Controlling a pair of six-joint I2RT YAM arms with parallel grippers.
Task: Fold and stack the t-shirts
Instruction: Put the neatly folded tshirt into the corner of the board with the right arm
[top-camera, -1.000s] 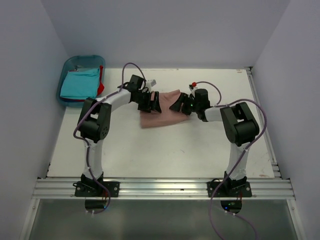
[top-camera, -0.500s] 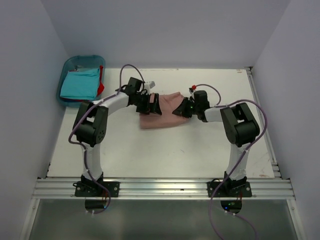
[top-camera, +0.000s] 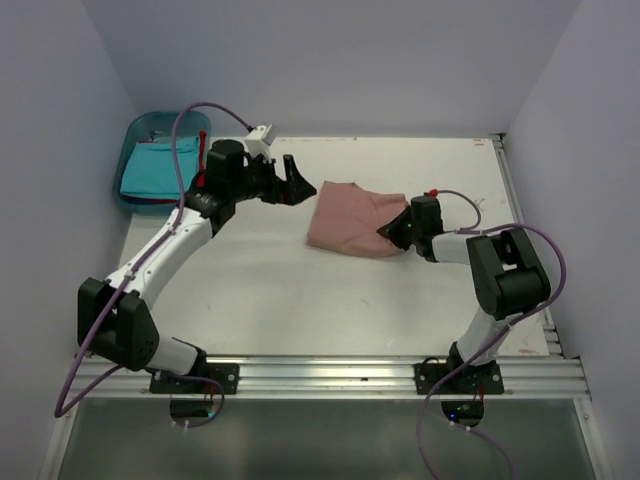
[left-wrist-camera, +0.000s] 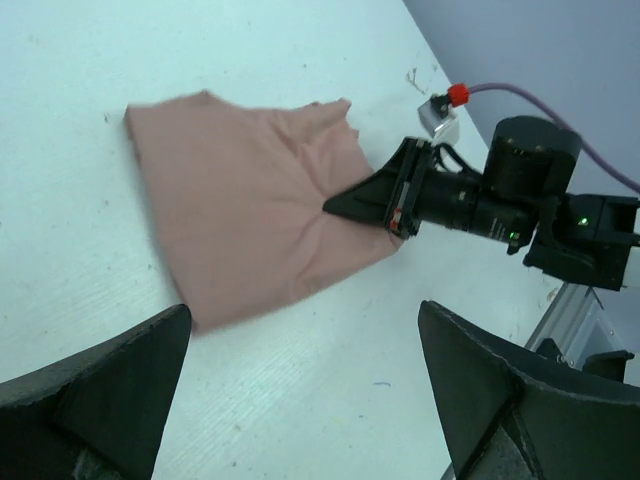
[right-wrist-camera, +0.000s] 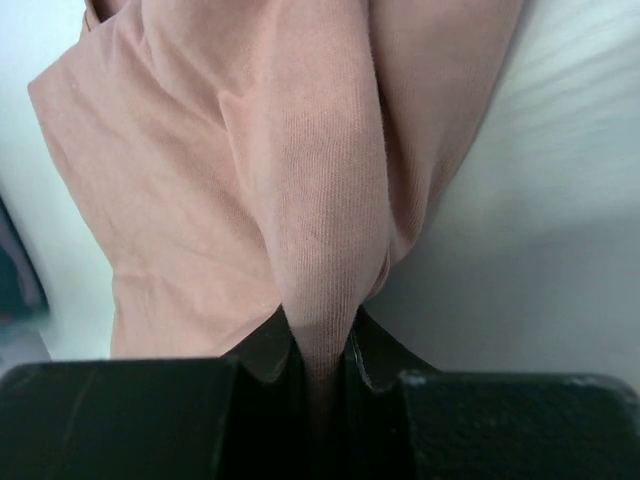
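In right end effector (top-camera: 385, 231), pink t-shirt (top-camera: 345, 218)

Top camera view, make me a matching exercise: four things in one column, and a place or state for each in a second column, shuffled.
Column one
1. pink t-shirt
2. turquoise t-shirt
3. left pincer
4. right pincer

Column two
A. open, holding nothing
B. inside the blue bin
C. shut on a fold of pink cloth
D. lying on the white table

Pairs: 1-D, 2-B, 3-A, 4-C
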